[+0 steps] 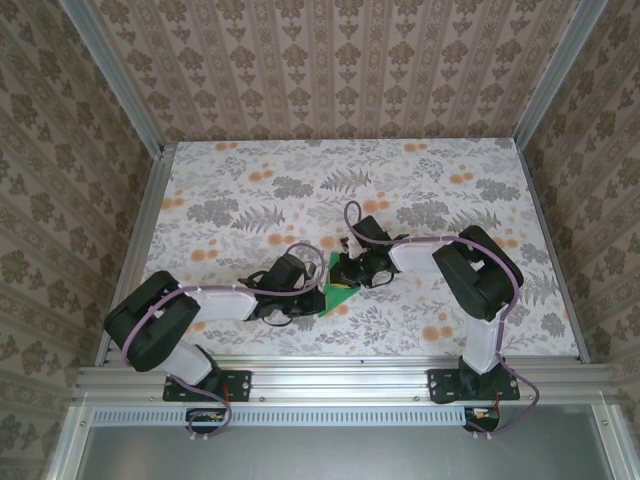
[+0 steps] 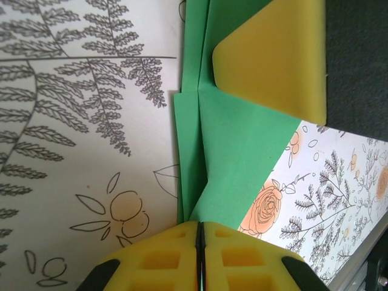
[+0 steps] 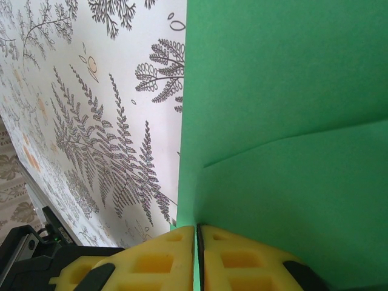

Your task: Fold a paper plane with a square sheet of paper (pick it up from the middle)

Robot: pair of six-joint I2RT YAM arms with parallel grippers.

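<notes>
Top, surroundings: floral desk (image 1: 420, 180); both arms meet mid-desk and partly cover the sheet.
Top, square sheet of paper (image 1: 338, 290): green, folded, lying between left gripper (image 1: 308, 292) and right gripper (image 1: 352, 272).
Left wrist: left gripper (image 2: 199, 229) pinched on the creased fold; the right gripper's yellow pad (image 2: 273, 60) overlaps the sheet.
Right wrist: right gripper (image 3: 196, 233) clamped on the sheet's edge.

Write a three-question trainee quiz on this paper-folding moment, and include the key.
1. True or false: the left tool stands open, clear of the green paper.
2. Pick one: the right tool is A) wide open, B) shut on the green paper, C) shut on nothing.
3. Short answer: is the green paper lying flat and smooth, or creased?

Key:
1. False; the left tool is shut on the green paper's edge.
2. B.
3. Creased.
</notes>
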